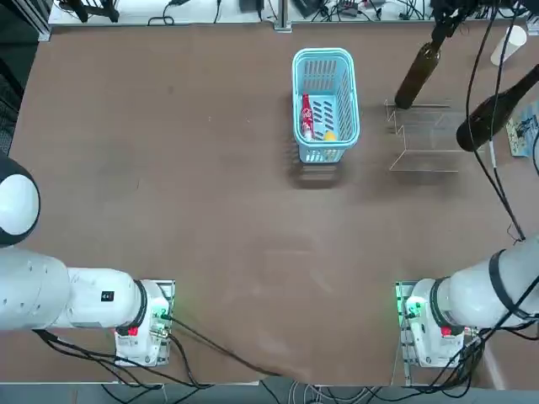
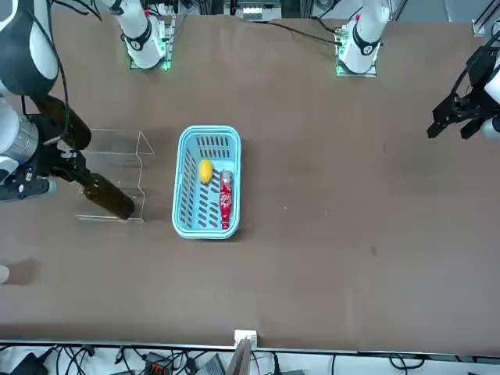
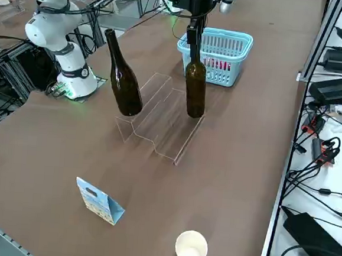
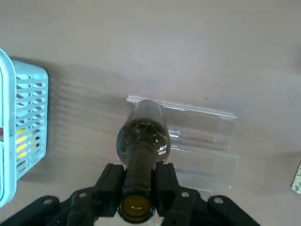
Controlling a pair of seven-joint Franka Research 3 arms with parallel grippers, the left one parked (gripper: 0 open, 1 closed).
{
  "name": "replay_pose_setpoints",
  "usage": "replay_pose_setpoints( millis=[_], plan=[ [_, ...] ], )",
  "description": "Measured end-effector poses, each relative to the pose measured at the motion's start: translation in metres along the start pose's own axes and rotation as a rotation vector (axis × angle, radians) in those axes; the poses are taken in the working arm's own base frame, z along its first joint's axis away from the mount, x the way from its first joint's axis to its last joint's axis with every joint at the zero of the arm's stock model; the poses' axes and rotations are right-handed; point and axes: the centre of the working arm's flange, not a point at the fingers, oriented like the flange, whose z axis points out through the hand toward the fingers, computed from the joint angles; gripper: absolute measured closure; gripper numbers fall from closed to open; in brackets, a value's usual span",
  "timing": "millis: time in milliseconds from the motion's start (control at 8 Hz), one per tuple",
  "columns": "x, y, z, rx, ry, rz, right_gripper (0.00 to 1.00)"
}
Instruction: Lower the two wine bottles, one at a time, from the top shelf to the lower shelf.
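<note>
Two dark wine bottles stand at the clear acrylic stand [image 1: 429, 150] [image 3: 159, 127] [image 4: 202, 127]. My right gripper [image 4: 138, 182] [image 3: 194, 24] [image 1: 444, 27] is shut on the neck of one wine bottle [image 1: 418, 71] [image 2: 107, 196] [image 3: 195, 88] [image 4: 143, 134]. That bottle is upright with its base at the stand's far edge, on what looks like the lower shelf. The other wine bottle [image 1: 488, 114] [image 2: 67, 125] [image 3: 122, 80] stands free at the stand's right end, on the side nearer the arms' bases, which looks like the top shelf.
A light-blue basket [image 1: 324, 59] [image 3: 225, 40] holding a red bottle [image 1: 307, 116] and a yellow item [image 1: 330, 135] stands left of the stand. A paper cup [image 3: 191, 248] and a folded blue card [image 3: 100, 202] sit near the table's right edge.
</note>
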Motion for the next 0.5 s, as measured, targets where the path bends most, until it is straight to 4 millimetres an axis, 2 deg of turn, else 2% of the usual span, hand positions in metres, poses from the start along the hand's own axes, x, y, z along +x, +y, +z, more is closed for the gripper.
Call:
replay_pose_setpoints(
  millis=[500],
  plan=[
    [-0.0103, -0.0006, 0.0076, -0.001, 0.004, 0.002, 0.6]
  ],
)
